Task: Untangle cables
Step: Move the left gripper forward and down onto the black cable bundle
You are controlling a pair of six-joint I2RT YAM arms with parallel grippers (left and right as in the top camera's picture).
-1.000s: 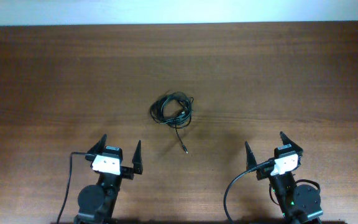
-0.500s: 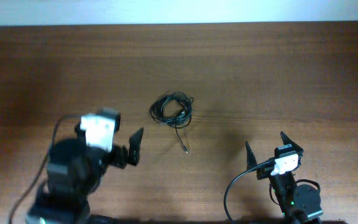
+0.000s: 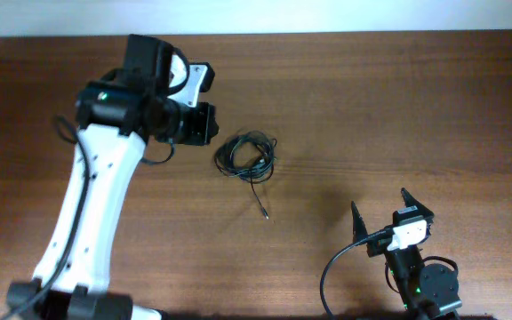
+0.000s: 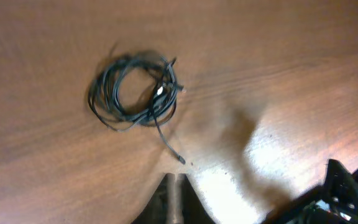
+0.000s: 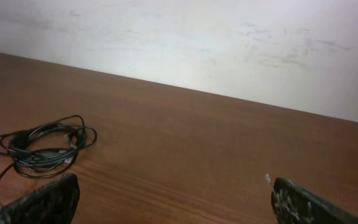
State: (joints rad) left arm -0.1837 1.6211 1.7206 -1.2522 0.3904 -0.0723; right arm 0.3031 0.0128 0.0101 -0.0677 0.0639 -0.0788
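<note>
The cables [image 3: 246,156] lie in a small black coil at the table's middle, one loose end trailing toward the front to a plug [image 3: 264,213]. In the left wrist view the coiled cables [image 4: 135,92] sit ahead of and above my left gripper [image 4: 176,179], whose fingers are shut together with nothing between them. Overhead, the left arm is raised and extended, and its gripper [image 3: 204,123] hangs just left of the coil. My right gripper [image 3: 389,206] rests open at the front right, far from the coil. The right wrist view shows the cables [image 5: 41,146] at its left.
The brown wooden table [image 3: 398,107] ends at a pale wall along the back edge. The right arm's thicker black cable [image 3: 336,267] loops beside its base at the front.
My left arm has lifted from its rest at the front left and swung up beside the coil, and its gripper has gone from open to shut. The right arm and cables have not moved.
</note>
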